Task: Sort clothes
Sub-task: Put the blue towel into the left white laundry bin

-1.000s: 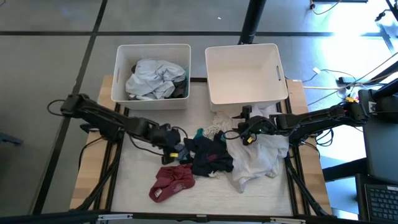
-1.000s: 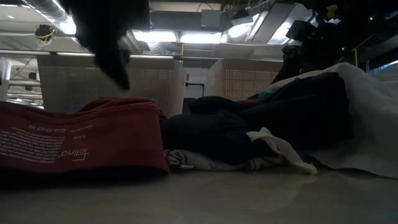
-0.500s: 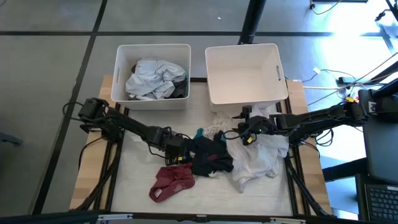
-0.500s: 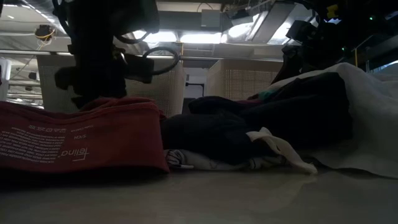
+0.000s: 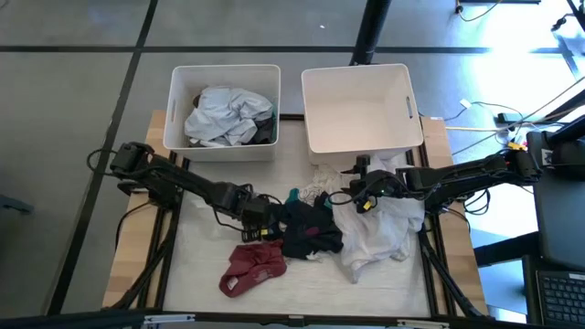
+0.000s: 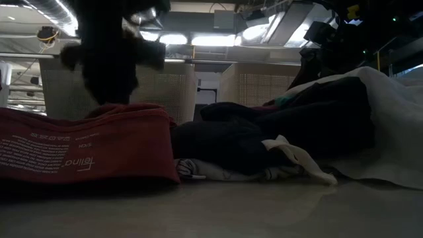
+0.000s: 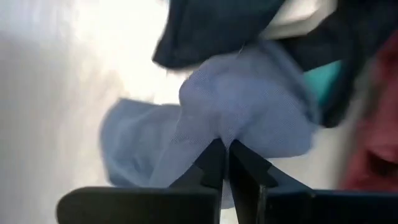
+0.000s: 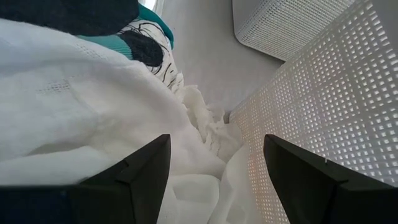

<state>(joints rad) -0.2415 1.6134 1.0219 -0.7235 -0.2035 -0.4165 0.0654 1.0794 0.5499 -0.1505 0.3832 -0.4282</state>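
The clothes lie heaped at the table's middle: a dark garment (image 5: 306,230), a maroon one (image 5: 253,270), a white one (image 5: 379,230), a bit of teal (image 5: 292,195). My left gripper (image 5: 261,222) is at the heap's left edge, shut on a small pale grey sock (image 7: 249,106). My right gripper (image 5: 353,196) hangs open over the white garment (image 8: 93,112), beside the right bin's wall. Whether it touches the cloth I cannot tell. Light grey clothes (image 5: 224,114) fill the left bin. My left gripper pinches a bunched-up fold near the sock's middle (image 7: 219,132) between its two fingertips. The fingers slant down from the table's left. The cloth is drawn into a peak at the tips, and the rest of the sock spreads out on the table below.
Two white bins stand at the table's far edge: the left one (image 5: 175,100) holds clothes, the right one (image 5: 315,137) shows a bare bottom. A white lacy piece (image 5: 316,185) lies just in front of the right bin. Bare tabletop (image 5: 196,265) shows at the near left.
My left gripper has gone down at the left edge of the heap. The clothes and my right gripper have kept still.
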